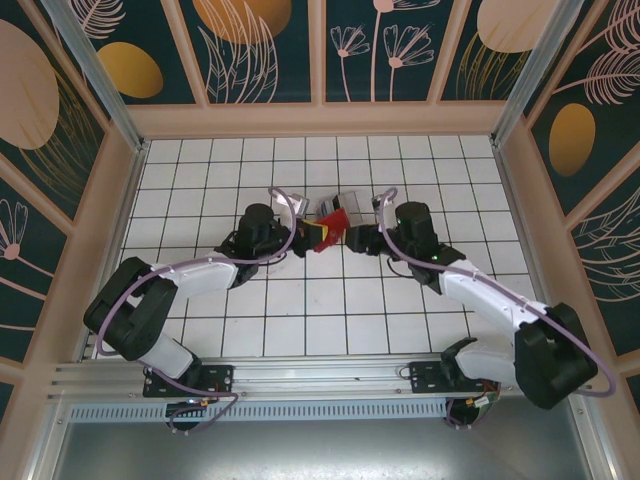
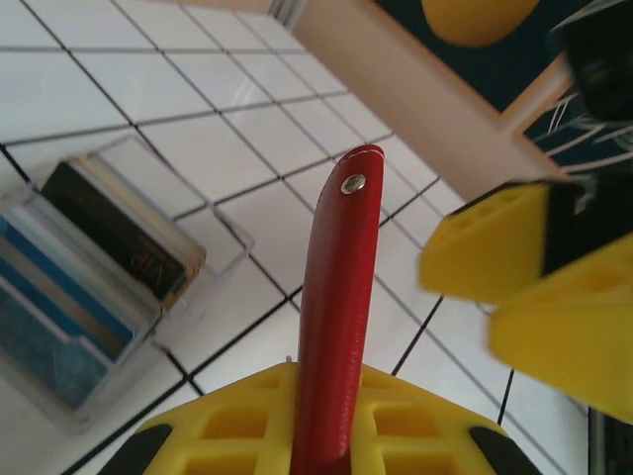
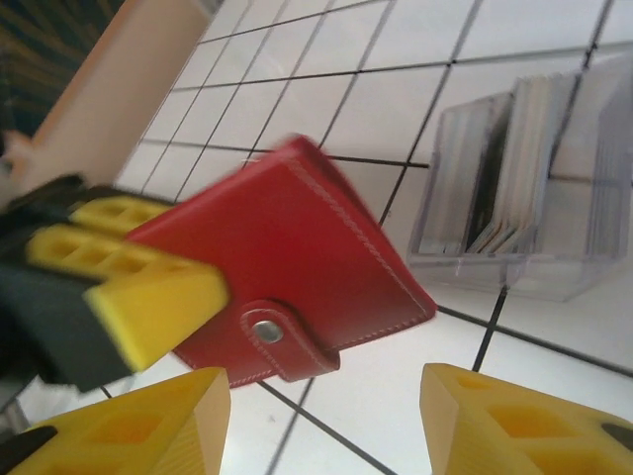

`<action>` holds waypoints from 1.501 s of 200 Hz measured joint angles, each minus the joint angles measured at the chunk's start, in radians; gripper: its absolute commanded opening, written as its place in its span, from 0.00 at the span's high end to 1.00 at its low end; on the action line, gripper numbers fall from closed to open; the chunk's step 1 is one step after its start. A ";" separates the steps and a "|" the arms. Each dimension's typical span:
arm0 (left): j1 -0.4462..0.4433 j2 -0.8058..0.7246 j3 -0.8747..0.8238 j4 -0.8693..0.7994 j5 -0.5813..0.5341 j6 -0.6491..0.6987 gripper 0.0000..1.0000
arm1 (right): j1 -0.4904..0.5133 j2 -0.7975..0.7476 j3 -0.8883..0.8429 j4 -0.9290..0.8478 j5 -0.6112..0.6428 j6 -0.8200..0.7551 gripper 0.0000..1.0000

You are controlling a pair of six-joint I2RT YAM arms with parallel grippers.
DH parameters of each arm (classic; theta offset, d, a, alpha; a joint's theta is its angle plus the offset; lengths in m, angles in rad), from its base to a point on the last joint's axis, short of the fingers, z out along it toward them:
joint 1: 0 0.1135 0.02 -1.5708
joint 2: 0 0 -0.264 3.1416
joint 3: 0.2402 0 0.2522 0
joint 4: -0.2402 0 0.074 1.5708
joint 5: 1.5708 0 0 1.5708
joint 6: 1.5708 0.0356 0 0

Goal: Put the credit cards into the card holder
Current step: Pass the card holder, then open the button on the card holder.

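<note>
The red card holder (image 1: 330,232) is folded shut, its snap tab (image 3: 269,332) fastened, and held above the tiles. My left gripper (image 1: 305,240) is shut on its edge; in the left wrist view the holder (image 2: 341,297) stands edge-on between the yellow fingers (image 2: 227,426). My right gripper (image 1: 358,238) is open just right of the holder (image 3: 287,237), its fingers (image 3: 514,421) spread below the holder and apart from it. The credit cards (image 2: 69,307), blue and dark, stand in a clear plastic box (image 3: 524,188) just behind the holder.
The clear box (image 1: 330,205) sits mid-table on white tiles (image 1: 330,300). A wooden wall (image 1: 320,118) runs along the far side, with patterned panels at left and right. Open tiles lie in front of both grippers.
</note>
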 measured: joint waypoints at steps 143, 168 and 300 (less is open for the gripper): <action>0.000 0.069 0.006 0.106 -0.201 -0.227 1.00 | -0.023 0.304 0.205 0.124 -0.181 0.935 0.51; 0.002 0.074 0.007 0.114 -0.202 -0.243 1.00 | -0.015 0.389 0.266 0.081 -0.194 0.944 0.52; -0.002 0.095 -0.094 0.208 -0.248 -0.447 1.00 | -0.006 0.405 0.289 -0.065 -0.152 0.866 1.00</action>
